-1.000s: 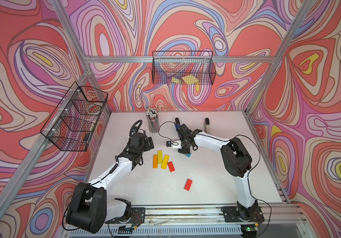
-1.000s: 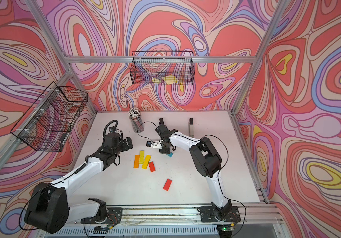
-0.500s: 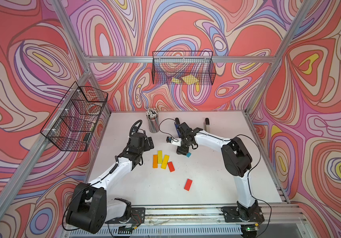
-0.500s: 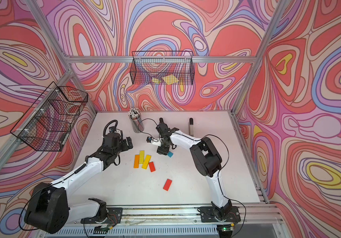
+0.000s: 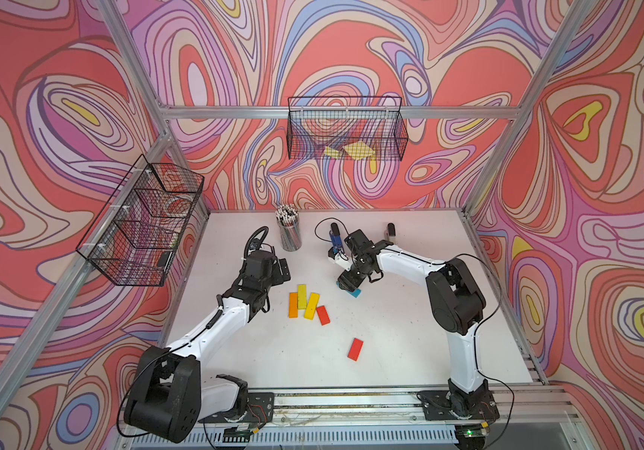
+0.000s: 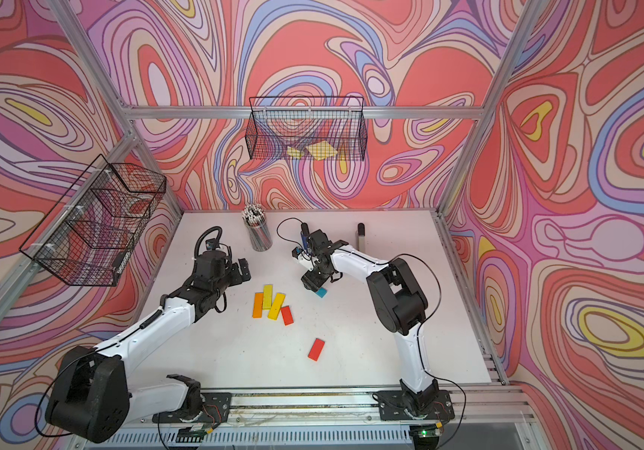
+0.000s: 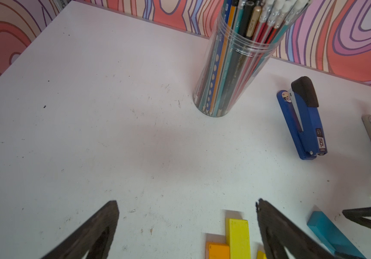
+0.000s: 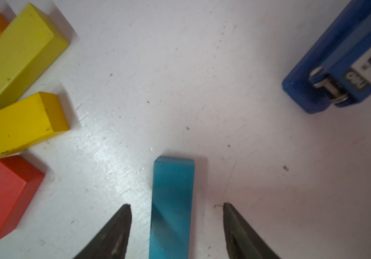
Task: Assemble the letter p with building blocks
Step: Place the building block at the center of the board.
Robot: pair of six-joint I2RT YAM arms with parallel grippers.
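Note:
The building blocks lie loose on the white table (image 5: 410, 343), and no letter p shows. An orange block (image 5: 293, 305), two yellow blocks (image 5: 302, 296) (image 5: 311, 306) and a red block (image 5: 323, 315) lie side by side mid-table. A second red block (image 5: 355, 348) lies apart, nearer the front. The light blue block (image 8: 172, 179) lies flat between the fingers of my right gripper (image 8: 176, 204), which is open with a gap on each side. My left gripper (image 7: 186, 201) is wide open over bare table, just left of the cluster.
A clear cup of pencils (image 5: 289, 233) stands at the back. A blue stapler (image 7: 301, 121) lies close behind my right gripper, and a beige stapler (image 5: 390, 230) is further right. Wire baskets (image 5: 345, 128) (image 5: 141, 226) hang on the back and left walls.
The right wrist has turned slightly over the light blue block and its jaws have spread wider. The blocks and the left arm have not moved.

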